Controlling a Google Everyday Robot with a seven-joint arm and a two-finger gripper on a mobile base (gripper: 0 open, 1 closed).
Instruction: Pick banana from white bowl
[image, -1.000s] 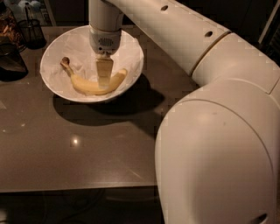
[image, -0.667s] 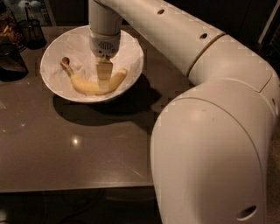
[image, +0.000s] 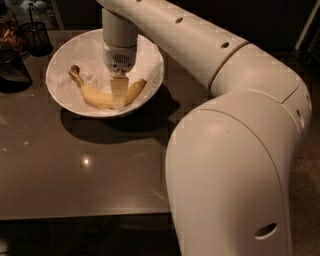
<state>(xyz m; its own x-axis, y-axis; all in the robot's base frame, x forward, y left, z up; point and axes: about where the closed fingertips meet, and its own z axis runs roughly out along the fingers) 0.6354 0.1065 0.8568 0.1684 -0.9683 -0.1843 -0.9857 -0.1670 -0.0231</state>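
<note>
Banana and bowl sat beyond the nearest thing in view, the robot's big cream arm (image: 235, 165), whose rounded housing filled the lower right. From there the arm bent up and ran leftward over the table (image: 75, 170), a dark, glossy grey top with a small glint of light (image: 86, 161) on it. Farther back, the arm's last section pointed straight down into the white bowl (image: 150, 60). The bowl stood on the left half of the table, cast a dark shadow (image: 115, 127) toward the front, and was lined with crumpled white paper.

The banana (image: 95, 97) lay on the paper in the front part of the bowl, curved like a smile, with its dark stem tip up at the left and its other end at the right. The gripper (image: 119, 100) was down inside the bowl, right at the middle of the banana and covering that part of it. Whether it was spread around the fruit or clamped on it could not be told.

Behind the bowl, at the far left corner, stood a dark wire-mesh cup (image: 36, 37). A dark object (image: 12, 70) lay at the left edge, just beside the bowl.
</note>
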